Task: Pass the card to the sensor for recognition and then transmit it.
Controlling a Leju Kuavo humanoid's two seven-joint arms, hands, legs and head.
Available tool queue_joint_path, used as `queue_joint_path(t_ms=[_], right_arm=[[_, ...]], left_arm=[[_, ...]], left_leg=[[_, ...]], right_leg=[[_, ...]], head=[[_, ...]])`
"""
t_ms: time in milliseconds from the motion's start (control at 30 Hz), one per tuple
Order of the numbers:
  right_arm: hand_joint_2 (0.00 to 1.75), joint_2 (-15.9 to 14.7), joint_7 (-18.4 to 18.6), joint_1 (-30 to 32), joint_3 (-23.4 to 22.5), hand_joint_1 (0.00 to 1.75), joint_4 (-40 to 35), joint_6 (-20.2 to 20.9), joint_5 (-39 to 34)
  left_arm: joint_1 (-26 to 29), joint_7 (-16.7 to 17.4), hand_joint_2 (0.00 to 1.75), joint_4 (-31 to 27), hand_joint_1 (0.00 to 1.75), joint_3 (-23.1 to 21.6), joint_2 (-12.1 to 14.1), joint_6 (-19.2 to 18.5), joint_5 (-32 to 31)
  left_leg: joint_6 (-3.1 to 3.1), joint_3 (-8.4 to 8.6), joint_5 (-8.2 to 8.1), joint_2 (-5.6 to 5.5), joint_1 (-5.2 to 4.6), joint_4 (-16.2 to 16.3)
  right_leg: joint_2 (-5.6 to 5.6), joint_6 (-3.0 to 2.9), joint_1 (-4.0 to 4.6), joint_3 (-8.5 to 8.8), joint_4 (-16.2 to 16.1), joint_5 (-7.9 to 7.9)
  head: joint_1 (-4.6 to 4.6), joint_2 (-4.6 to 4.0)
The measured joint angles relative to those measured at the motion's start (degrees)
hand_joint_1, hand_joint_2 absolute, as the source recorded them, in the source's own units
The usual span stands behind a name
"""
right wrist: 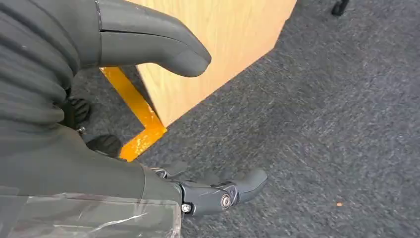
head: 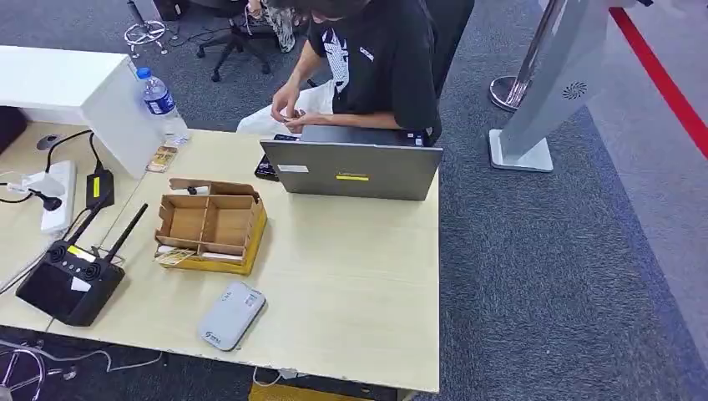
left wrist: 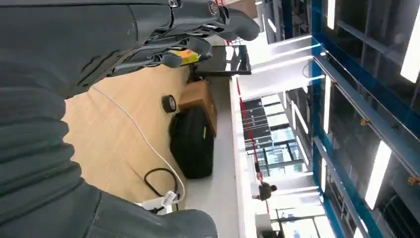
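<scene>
A cardboard box (head: 210,225) with open compartments stands on the wooden table (head: 351,276), with a patterned card (head: 175,257) lying at its near left corner. Nearer the table's front edge lies the flat grey-white sensor (head: 232,314). My left hand (left wrist: 74,99) hangs beside a wooden surface, its fingers (left wrist: 198,20) and thumb (left wrist: 148,223) apart and holding nothing. My right hand (right wrist: 74,124) hangs low over grey carpet beside the table's wooden side panel (right wrist: 218,44), thumb (right wrist: 148,44) and fingers (right wrist: 218,191) spread, empty.
A person in a black shirt (head: 376,58) sits behind a grey laptop (head: 355,171) at the far edge. A black controller with antennas (head: 71,280), a power strip (head: 54,196), a water bottle (head: 160,102) and more cards (head: 163,157) occupy the left. Yellow floor tape (right wrist: 136,111) runs under the table.
</scene>
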Motion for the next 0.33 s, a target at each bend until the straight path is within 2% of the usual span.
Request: queue_joint_path(t_ms=[267, 333], right_arm=[[1.75, -0.07, 0.02, -0.02, -0.33, 0.00, 0.44, 0.00, 0.00], [1.75, -0.09, 0.50, -0.04, -0.33, 0.00, 0.57, -1.40, 1.21]], left_arm=[[-0.21, -0.02, 1.75, 1.84, 0.00, 2.05, 0.02, -0.04, -0.04], [-0.50, 0.09, 1.75, 2.67, 0.00, 2.58, 0.06, -0.44, 1.05]], left_leg=[[0.00, 0.02, 0.00, -0.01, -0.01, 0.01], [0.01, -0.01, -0.01, -0.02, -0.01, 0.00]], right_leg=[[0.00, -0.01, 0.00, 0.00, 0.00, 0.02], [-0.01, -0.01, -0.01, 0.03, 0.01, 0.01]], head=[[0.02, 0.00], [0.04, 0.00]])
